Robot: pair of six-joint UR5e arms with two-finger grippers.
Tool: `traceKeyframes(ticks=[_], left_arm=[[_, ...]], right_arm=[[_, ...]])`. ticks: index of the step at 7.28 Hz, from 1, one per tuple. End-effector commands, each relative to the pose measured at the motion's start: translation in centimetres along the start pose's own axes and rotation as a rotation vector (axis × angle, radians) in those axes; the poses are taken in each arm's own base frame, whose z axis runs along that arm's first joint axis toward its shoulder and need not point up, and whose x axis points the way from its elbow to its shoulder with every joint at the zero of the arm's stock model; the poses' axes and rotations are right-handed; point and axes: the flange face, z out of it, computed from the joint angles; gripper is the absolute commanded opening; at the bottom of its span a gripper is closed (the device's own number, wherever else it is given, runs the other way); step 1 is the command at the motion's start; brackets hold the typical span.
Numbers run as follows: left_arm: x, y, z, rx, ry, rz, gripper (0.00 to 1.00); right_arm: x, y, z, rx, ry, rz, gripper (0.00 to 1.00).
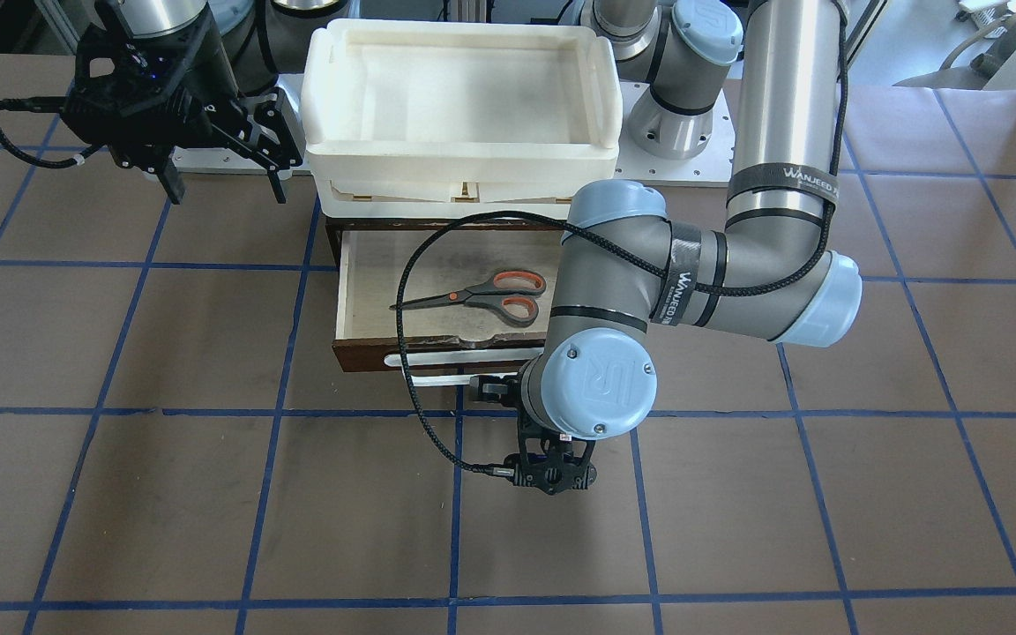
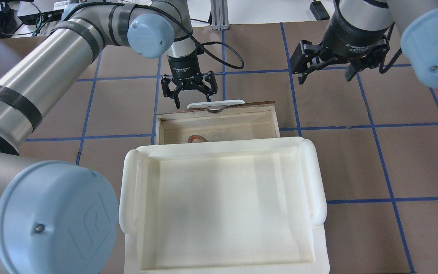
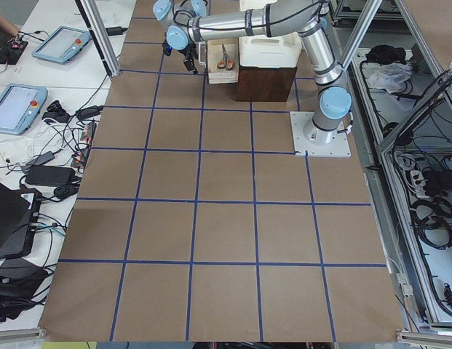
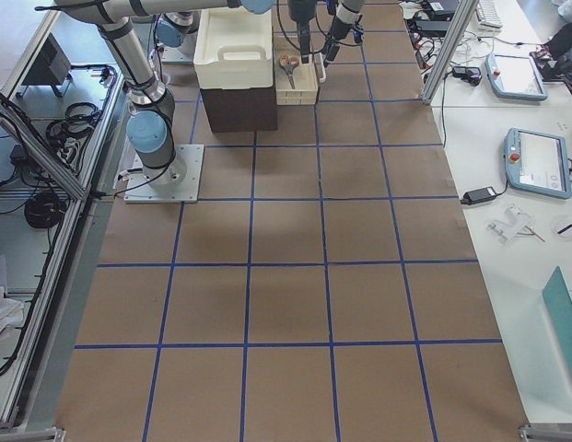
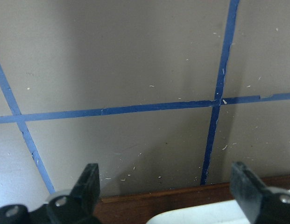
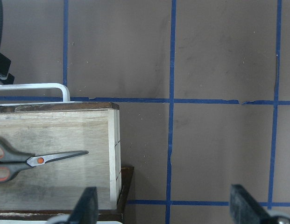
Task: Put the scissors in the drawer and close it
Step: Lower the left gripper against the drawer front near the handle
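Left hand (image 2: 192, 101) agape; grey, orange-looped scissors (image 1: 473, 296) in drawer (image 1: 367, 355).

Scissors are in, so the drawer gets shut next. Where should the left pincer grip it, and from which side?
Probably the white bar handle on the drawer front, coming down from above on the side away from the robot. The bar stands off the wood, leaving a finger gap, and the open left pincer hangs beside it.

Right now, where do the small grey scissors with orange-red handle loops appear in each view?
Front-facing: scissors centre, in brown wooden drawer.
Overhead: one loop above white tray's rim.
Exterior left: top centre.
Exterior right: top centre.
Left wrist: absent.
Right wrist: left edge.
Landmark: drawer's white bar handle.
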Motion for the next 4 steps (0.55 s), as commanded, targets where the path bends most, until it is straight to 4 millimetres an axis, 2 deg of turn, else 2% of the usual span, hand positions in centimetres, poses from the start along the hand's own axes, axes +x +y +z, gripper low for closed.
traceKeyframes(ticks=[1, 4], left_arm=[[0.0, 0.3, -0.1, -0.008, -0.002, -0.001, 1.0], [-0.8, 0.1, -1.6, 0.026, 0.003, -0.008, 1.0]], right_arm=[[0.0, 0.0, 0.0, 0.0, 0.0, 0.0, 1.0], [0.0, 0.0, 0.0, 0.0, 0.002, 0.0, 1.0]])
